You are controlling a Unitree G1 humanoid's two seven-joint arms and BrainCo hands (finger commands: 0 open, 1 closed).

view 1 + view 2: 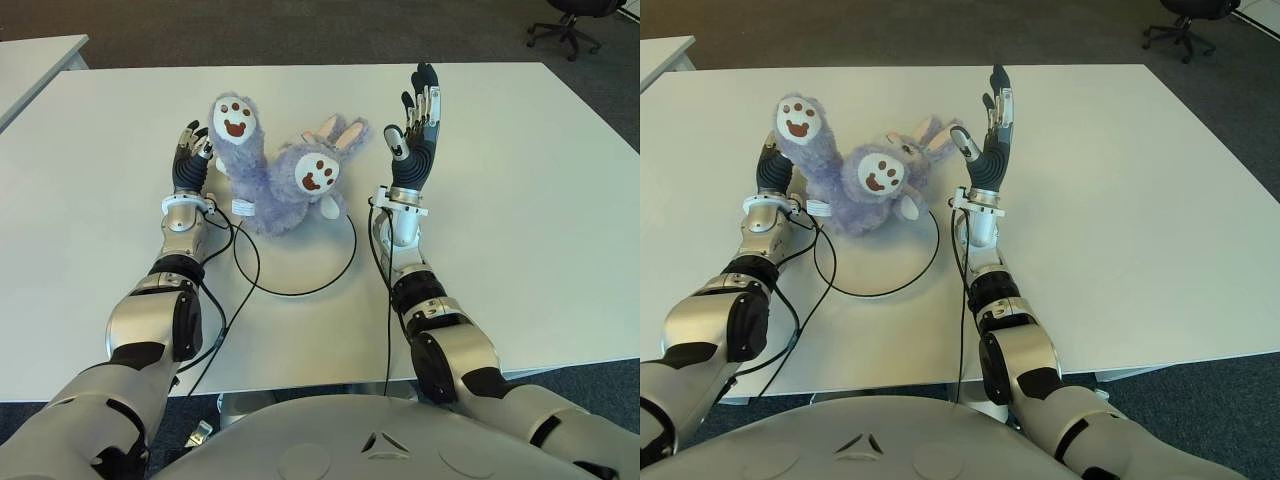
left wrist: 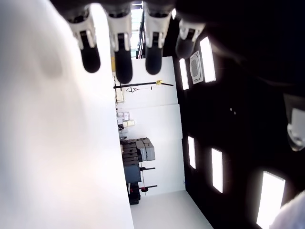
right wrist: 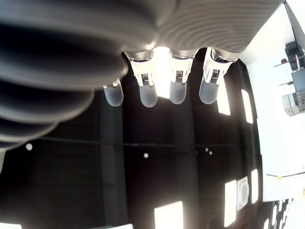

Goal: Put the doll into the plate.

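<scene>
Doll (image 1: 285,175), a purple plush rabbit with white paw soles, lies on the far part of the plate (image 1: 340,272), a flat disc outlined by a thin dark ring on the white table (image 1: 520,200), about midway between the table's left and right edges. One of its legs sticks up with the sole facing the camera, a second sole faces forward lower down, and its ears point toward the far edge. Its body spills over the plate's far rim, while the nearer part of the plate is bare.

Going from the hands outward: the left hand (image 1: 190,158) stands just to the left of the doll, fingers pointing up and relaxed, close beside the raised leg; whether it touches the plush cannot be told. Its wrist view shows straight fingertips (image 2: 123,67) with nothing between them. The right hand (image 1: 415,125) stands upright just to the right of the doll, palm turned toward it, fingers extended and spread, holding nothing. Its wrist view shows four straight fingertips (image 3: 147,95) against a dark ceiling.

Beyond the table's far right corner an office chair (image 1: 570,25) stands on the dark carpet.
</scene>
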